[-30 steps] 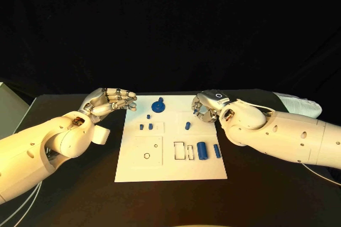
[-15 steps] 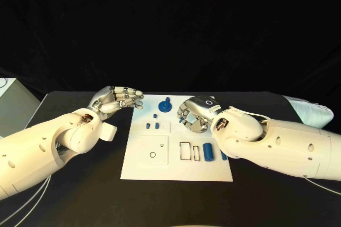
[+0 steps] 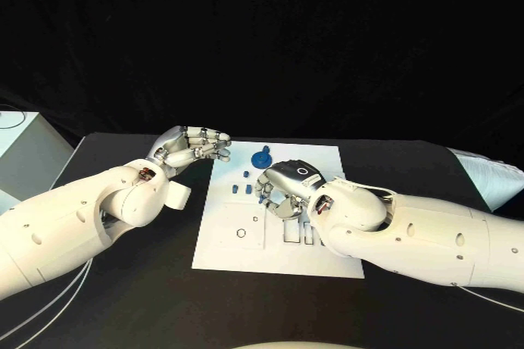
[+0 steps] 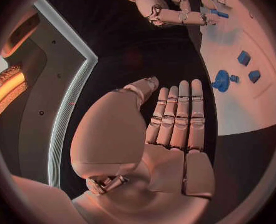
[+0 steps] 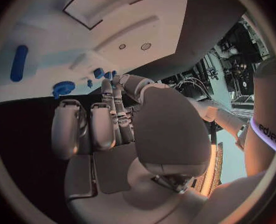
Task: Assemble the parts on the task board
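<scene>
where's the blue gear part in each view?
Head view: round blue toothed gear part at the white task board's far edge, between the hands.
Left wrist view: gear on the board, beside two small blue blocks.
Right wrist view: gear at the board's edge.
Shared landmark: those blocks.

— What lies behind the flat black desk (image 3: 131, 288)?

— A plain black backdrop (image 3: 262, 54), dark from edge to edge.

— Any furniture around it?

— A white box-shaped cabinet (image 3: 24, 156) stands just off the desk's left end. At the right end rests a white cushion-like bundle (image 3: 494, 176).

— And the light?

— It is bright, and the desk's surface looks matte.
</scene>
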